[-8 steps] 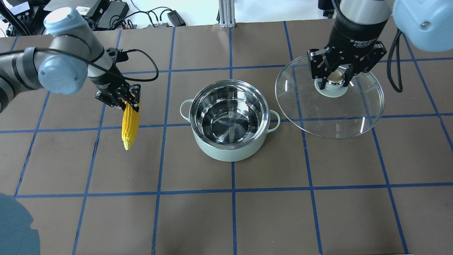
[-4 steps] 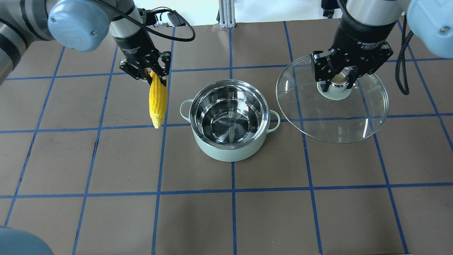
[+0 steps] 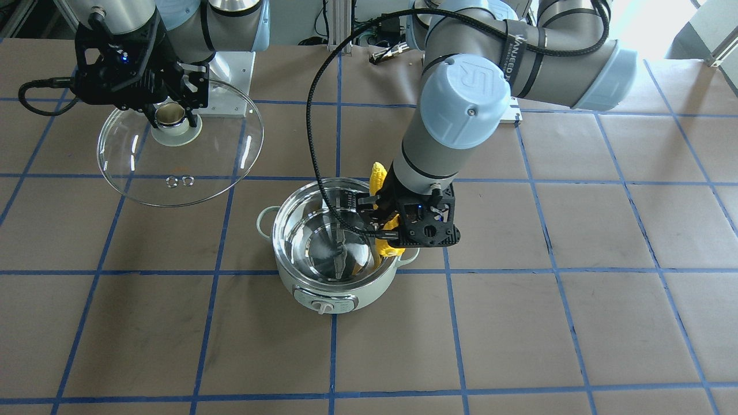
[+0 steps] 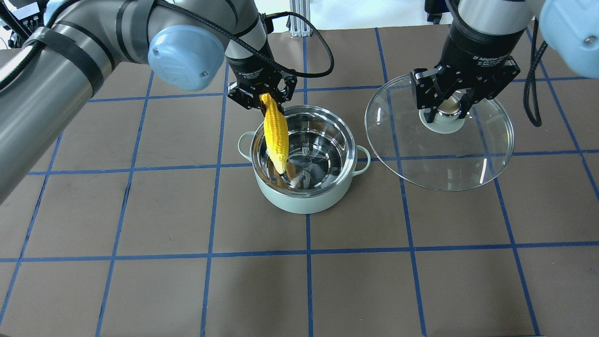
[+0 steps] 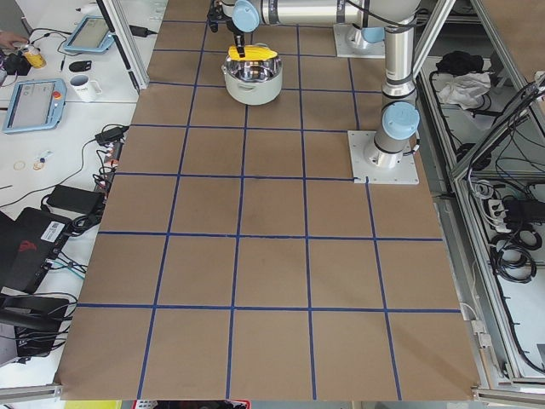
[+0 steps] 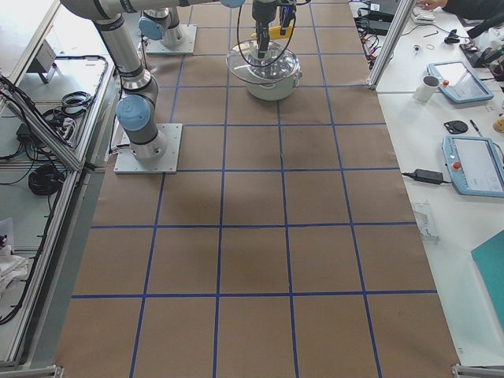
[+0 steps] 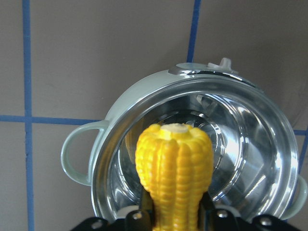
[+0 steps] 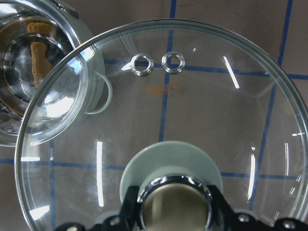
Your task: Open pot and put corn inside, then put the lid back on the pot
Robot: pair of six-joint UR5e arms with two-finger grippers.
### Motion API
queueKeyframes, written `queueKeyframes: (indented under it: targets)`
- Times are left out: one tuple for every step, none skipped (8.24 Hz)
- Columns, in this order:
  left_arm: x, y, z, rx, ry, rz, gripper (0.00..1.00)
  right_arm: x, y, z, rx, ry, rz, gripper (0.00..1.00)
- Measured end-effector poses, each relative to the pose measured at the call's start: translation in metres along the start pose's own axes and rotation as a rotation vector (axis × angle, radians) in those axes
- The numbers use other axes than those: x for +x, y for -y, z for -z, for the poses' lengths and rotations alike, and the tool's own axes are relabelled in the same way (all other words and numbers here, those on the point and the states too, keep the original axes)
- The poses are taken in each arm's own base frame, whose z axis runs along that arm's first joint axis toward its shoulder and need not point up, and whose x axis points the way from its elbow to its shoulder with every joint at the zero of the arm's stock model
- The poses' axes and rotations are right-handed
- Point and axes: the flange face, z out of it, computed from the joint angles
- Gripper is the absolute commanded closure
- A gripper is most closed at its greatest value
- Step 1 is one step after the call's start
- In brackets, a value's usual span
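Note:
The mint-green pot (image 4: 304, 199) stands open at the table's middle, its steel bowl bare; it also shows in the front view (image 3: 323, 300). My left gripper (image 4: 262, 99) is shut on the blunt end of the yellow corn (image 4: 276, 135), which is held about level over the pot's left rim, above the bowl. In the left wrist view the corn (image 7: 174, 168) shows above the pot (image 7: 120, 144). My right gripper (image 4: 447, 108) is shut on the knob of the glass lid (image 4: 440, 154) and holds it in the air right of the pot. The lid (image 8: 163, 106) fills the right wrist view.
The brown table (image 4: 140, 281) is marked in squares by blue tape. The left arm's black cable (image 3: 314, 132) loops above the pot. Side tables with tablets and a mug (image 5: 85, 85) stand beyond the table's far edge.
My left gripper has carried the corn right, from left of the pot to over its left rim. The right gripper and lid have hardly moved.

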Motion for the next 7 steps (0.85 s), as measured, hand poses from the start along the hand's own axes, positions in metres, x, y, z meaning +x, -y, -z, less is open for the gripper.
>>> queueKeyframes:
  targets:
    - [0.015,0.0,-0.01,0.014,-0.014,-0.003,0.92,-0.001,0.0,-0.001,-0.002,0.001,-0.003,0.68]
    - [0.025,0.002,-0.022,0.016,-0.018,-0.004,0.92,-0.001,0.0,-0.001,-0.001,0.003,-0.005,0.67]
    - [0.033,0.003,-0.036,0.007,-0.016,-0.01,0.92,-0.001,0.0,-0.002,-0.001,0.0,-0.005,0.67]
    - [0.041,0.002,-0.046,0.0,-0.012,-0.023,0.92,-0.001,0.0,-0.002,-0.004,-0.004,-0.005,0.67]
    - [0.045,0.001,-0.052,-0.004,-0.01,-0.033,0.92,-0.001,-0.001,-0.002,-0.005,-0.005,-0.005,0.67]
    - [0.048,0.0,-0.056,-0.007,-0.008,-0.039,0.92,-0.002,-0.001,-0.003,-0.006,-0.006,-0.003,0.67]
    - [0.049,-0.001,-0.059,-0.009,-0.007,-0.042,0.88,-0.003,-0.001,-0.003,-0.007,-0.006,-0.001,0.68]
